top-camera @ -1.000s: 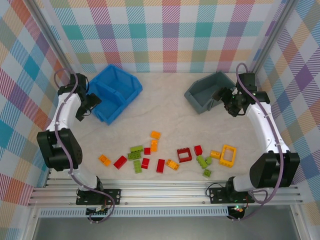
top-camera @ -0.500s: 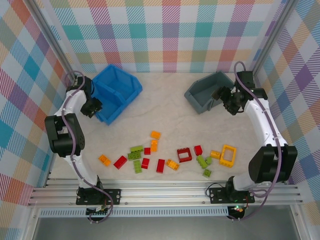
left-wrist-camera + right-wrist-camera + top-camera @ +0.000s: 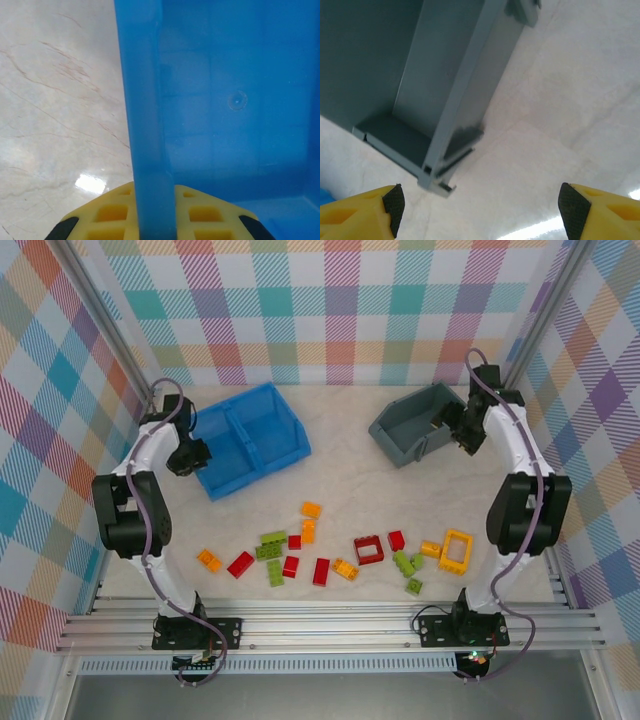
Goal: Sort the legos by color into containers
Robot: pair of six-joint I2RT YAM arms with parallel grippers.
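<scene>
Inside the left end effector (image 3: 155, 222) stands the blue bin (image 3: 145, 100) wall.

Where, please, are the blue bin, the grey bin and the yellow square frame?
blue bin (image 3: 272, 432): top external view, right compartment's floor.
grey bin (image 3: 416, 421): top external view, its inside.
yellow square frame (image 3: 460, 536): top external view, its far bar.
</scene>
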